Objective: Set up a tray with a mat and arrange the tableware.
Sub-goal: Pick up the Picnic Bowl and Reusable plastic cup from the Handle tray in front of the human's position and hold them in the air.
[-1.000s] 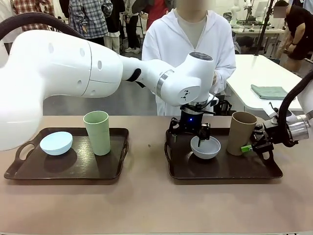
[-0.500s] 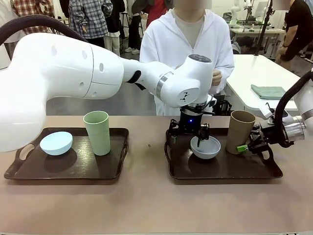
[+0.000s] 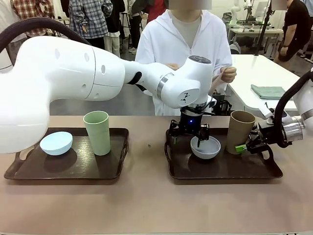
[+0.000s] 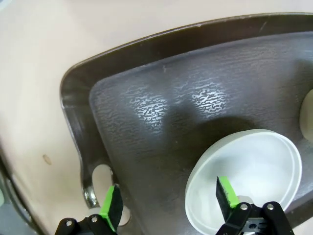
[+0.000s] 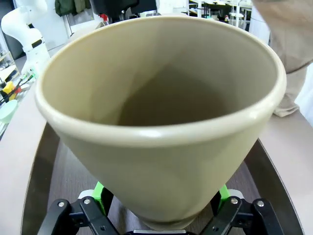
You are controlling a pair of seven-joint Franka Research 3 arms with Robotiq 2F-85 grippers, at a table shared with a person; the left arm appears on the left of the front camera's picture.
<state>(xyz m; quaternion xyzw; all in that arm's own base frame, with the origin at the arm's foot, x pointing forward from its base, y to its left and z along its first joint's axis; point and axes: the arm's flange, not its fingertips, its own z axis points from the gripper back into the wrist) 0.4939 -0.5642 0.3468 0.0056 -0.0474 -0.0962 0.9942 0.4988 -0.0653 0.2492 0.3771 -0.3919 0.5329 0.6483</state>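
On the right tray [image 3: 274, 172] stand a white bowl [image 3: 206, 148] and a tan tumbler [image 3: 240, 131]. My left gripper [image 3: 188, 134] hangs open over the bowl's rim; in the left wrist view the left gripper [image 4: 168, 205] has one fingertip inside the white bowl [image 4: 254, 171] and the other over the tray's edge by its handle. My right gripper [image 3: 243, 145] is shut on the tan tumbler's [image 5: 161, 117] lower part, green pads pressing both sides. A light blue bowl [image 3: 56, 143] and a pale green tumbler [image 3: 97, 132] stand on the left tray [image 3: 19, 169].
A person in white stands at the far edge behind the right tray, hands [image 3: 227, 74] raised at chest height. Bare tabletop lies between the two trays and along the near edge. My left arm spans the scene above the left tray.
My right gripper has slid slightly left and closed its fingers on the tan tumbler's base. The person's hand has lifted. My left gripper stays put over the white bowl.
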